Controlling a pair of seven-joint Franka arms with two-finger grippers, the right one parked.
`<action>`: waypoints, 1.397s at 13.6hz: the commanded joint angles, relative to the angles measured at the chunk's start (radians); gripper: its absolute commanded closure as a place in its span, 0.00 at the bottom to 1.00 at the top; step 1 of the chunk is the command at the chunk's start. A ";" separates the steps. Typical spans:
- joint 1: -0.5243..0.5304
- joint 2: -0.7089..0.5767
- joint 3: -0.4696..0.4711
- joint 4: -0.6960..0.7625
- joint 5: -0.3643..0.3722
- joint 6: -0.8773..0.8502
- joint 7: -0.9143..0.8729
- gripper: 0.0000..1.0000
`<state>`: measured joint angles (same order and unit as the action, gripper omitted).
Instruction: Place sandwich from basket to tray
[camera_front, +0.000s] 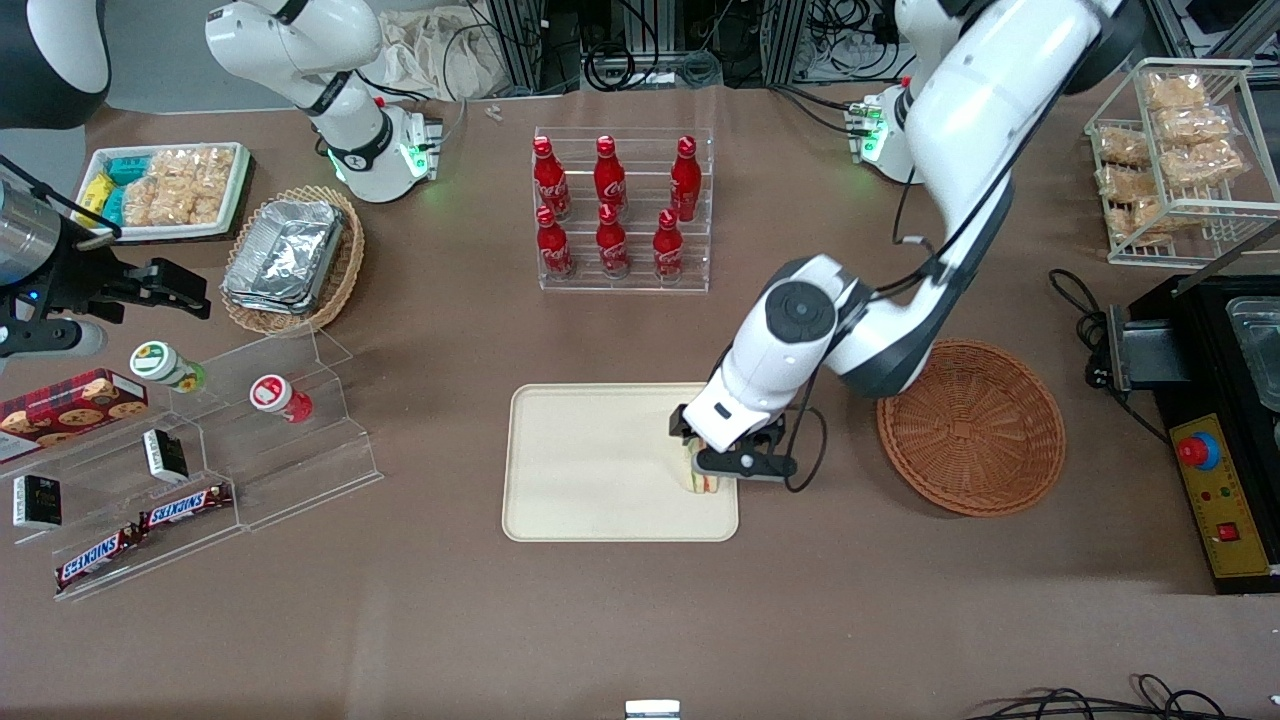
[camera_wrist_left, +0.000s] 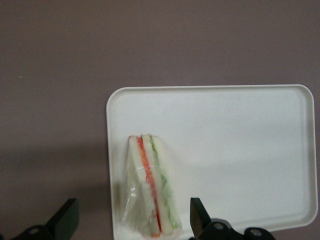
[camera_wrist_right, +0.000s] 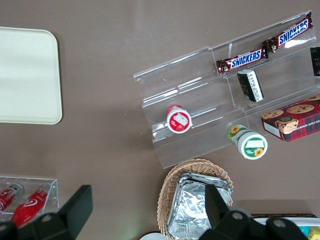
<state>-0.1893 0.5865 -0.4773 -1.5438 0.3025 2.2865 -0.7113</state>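
Sandwich (camera_wrist_left: 150, 187) is standing on the tray (camera_wrist_left: 240, 130) at its basket-side edge, w/ gripper (camera_wrist_left: 134, 220) hovering right over it. Fingers (camera_wrist_left: 198, 216) are spreading wide, flanking it untouched; long axis running 12-to-6 btwn them. Basket (camera_front: 970, 425) is sitting empty.

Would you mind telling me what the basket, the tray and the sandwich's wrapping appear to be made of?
Basket: woven wicker, reddish-brown, ribbed weave visible. Tray: probably matte plastic, smooth cream, moulded rim. Sandwich: clear film wrap, likely plastic, creased and glinting. The open gripper straddles it over the tray.
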 joint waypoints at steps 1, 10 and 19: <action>-0.001 -0.161 0.041 0.026 -0.023 -0.251 -0.014 0.00; 0.002 -0.378 0.247 0.254 -0.238 -0.880 0.325 0.00; 0.149 -0.571 0.365 0.085 -0.316 -0.897 0.602 0.00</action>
<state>-0.0436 0.0514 -0.0902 -1.4098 -0.0028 1.3697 -0.1058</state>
